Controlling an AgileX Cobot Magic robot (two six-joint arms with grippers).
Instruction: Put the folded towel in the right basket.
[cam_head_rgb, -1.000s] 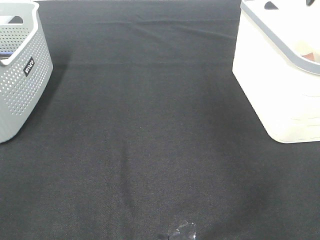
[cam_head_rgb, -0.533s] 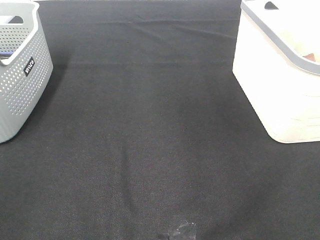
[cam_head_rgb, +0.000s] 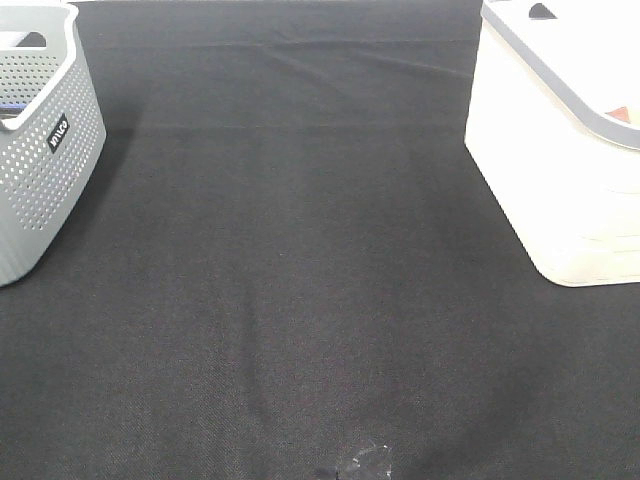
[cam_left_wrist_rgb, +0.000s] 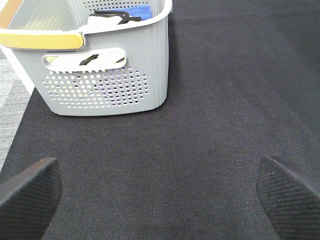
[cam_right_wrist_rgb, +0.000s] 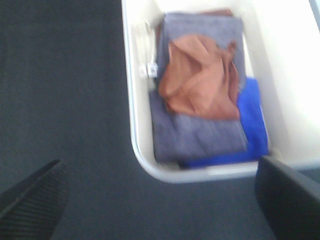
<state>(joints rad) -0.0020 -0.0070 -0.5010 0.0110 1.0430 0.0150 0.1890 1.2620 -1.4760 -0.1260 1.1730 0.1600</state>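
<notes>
The right basket (cam_head_rgb: 560, 200) is white with a grey rim and stands at the table's right edge. In the right wrist view this basket (cam_right_wrist_rgb: 131, 100) holds folded cloths. A rust-orange towel (cam_right_wrist_rgb: 200, 80) lies on a grey one (cam_right_wrist_rgb: 195, 135), with a blue one (cam_right_wrist_rgb: 252, 120) beside them. My right gripper (cam_right_wrist_rgb: 160, 200) hangs open and empty over the basket's near rim. My left gripper (cam_left_wrist_rgb: 160, 200) is open and empty above the black cloth, short of the grey basket (cam_left_wrist_rgb: 110, 90). Neither gripper shows in the exterior view.
The grey perforated basket (cam_head_rgb: 40, 170) stands at the left edge, with a yellow handle (cam_left_wrist_rgb: 40, 39) and dark and blue items inside. A black cloth (cam_head_rgb: 300, 250) covers the table between the baskets. A small shiny scrap (cam_head_rgb: 365, 465) lies at the front edge.
A dark part seen one second ago at the top right, above the white basket, has left the exterior view. The baskets have not moved.
</notes>
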